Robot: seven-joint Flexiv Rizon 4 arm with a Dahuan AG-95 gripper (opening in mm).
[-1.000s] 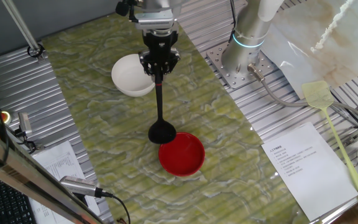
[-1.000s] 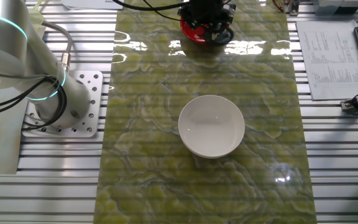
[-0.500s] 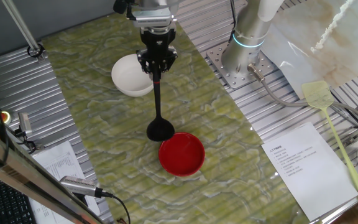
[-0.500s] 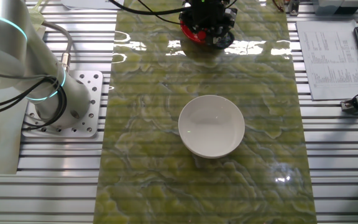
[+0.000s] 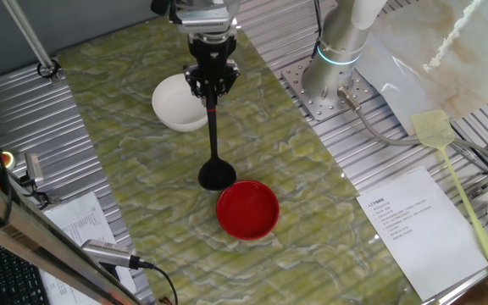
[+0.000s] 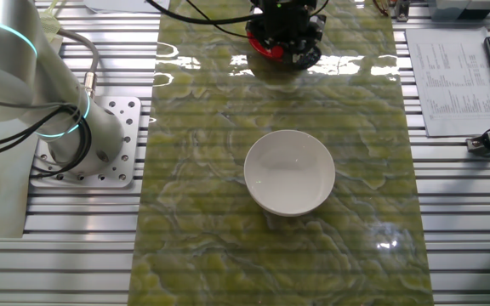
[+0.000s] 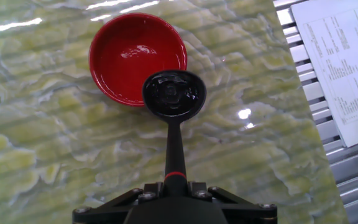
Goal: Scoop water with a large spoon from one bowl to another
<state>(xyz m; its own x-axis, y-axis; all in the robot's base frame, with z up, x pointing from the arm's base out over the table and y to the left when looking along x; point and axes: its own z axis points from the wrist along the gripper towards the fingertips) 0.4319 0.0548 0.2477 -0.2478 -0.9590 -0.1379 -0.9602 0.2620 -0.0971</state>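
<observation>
Hand (image 5: 209, 85) clamps ladle (image 7: 173, 94) handle; only hand view shows liquid glinting in its scoop.

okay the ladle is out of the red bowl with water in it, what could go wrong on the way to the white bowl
1. The ladle hangs over bare mat beside the red bowl; its scoop glints as if filled, so a jolt may spill there.
2. The gripper holds only the handle's top end, so the scoop could swing.
3. The white bowl sits close by, but even a short carry could spill.
</observation>
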